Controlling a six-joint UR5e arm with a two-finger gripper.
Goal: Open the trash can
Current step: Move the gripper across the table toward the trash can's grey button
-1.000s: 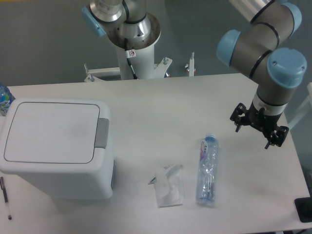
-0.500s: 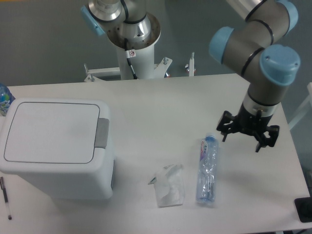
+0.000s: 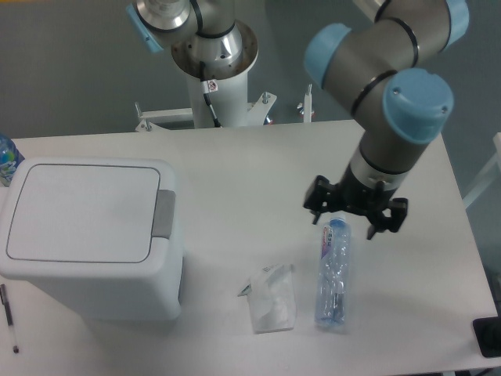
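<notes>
We see the trash can [image 3: 90,235] with its lid shut and grey latch [image 3: 163,213] facing right. Well to its right, our gripper [image 3: 355,219] hangs open above the cap end of a plastic bottle [image 3: 333,272] — a crumpled bag [image 3: 272,300] lies between bottle and trash can.

The trash can [image 3: 90,235] stood at the table's [image 3: 258,164] left end, lid shut. A crumpled bag [image 3: 272,301] lay to its right near the front edge, a bottle [image 3: 333,274] just beside that. The gripper [image 3: 354,213] hung above the bottle's cap end. A pen [image 3: 9,317] lay left of the can.
</notes>
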